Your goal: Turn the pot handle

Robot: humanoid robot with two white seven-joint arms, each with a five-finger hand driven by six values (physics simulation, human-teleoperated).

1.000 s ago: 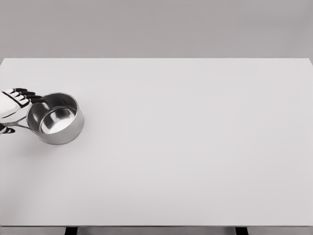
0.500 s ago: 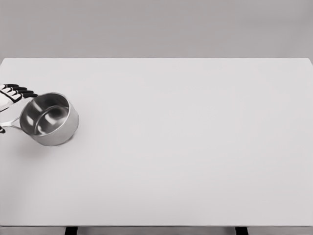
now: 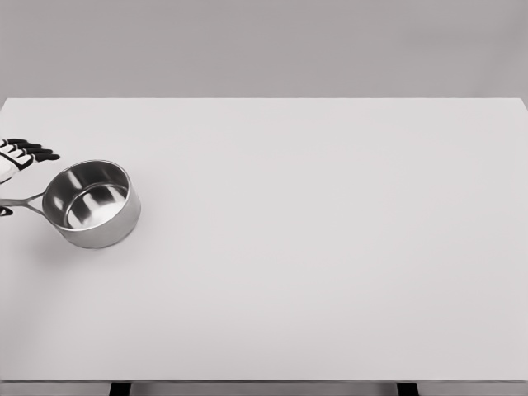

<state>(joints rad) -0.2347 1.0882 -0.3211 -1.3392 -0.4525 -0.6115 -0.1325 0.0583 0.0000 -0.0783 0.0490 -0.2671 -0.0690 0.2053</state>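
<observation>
Head view: pot (image 3: 91, 203) back upright near worktop (image 3: 330, 247) left edge, no longer tipped. Handle (image 3: 21, 200) unturned; left hand (image 3: 16, 157) clasp impossible to tell.

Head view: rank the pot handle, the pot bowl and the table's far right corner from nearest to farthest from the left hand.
1. Pot handle: just below the left hand, at the left edge.
2. Pot bowl: right of the hand, on the table's left side.
3. Table's far right corner: across the whole table.
</observation>
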